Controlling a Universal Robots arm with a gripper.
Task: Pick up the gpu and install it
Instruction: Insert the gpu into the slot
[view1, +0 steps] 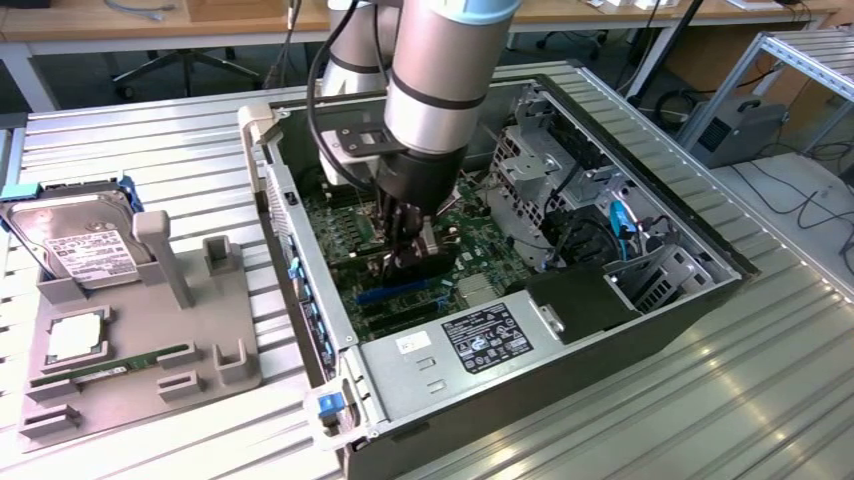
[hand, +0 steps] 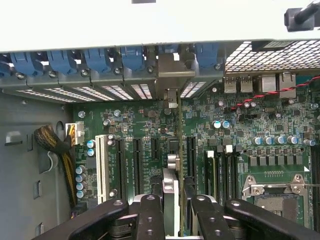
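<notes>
The gpu is seen edge-on in the wrist view, a thin dark card with a silver part, running from between my fingers toward its metal bracket at the case's rear slot openings. My gripper is shut on the gpu, one black finger on each side. In the exterior view the gripper reaches down inside the open computer case, with the dark gpu upright just over the green motherboard and its expansion slots. Whether the card's edge sits in a slot I cannot tell.
Blue slot latches line the case's rear wall. A CPU socket and a cable bundle flank the slots. A drive cage stands close to the arm. Outside the case, a grey fixture holds a hard drive and a memory stick.
</notes>
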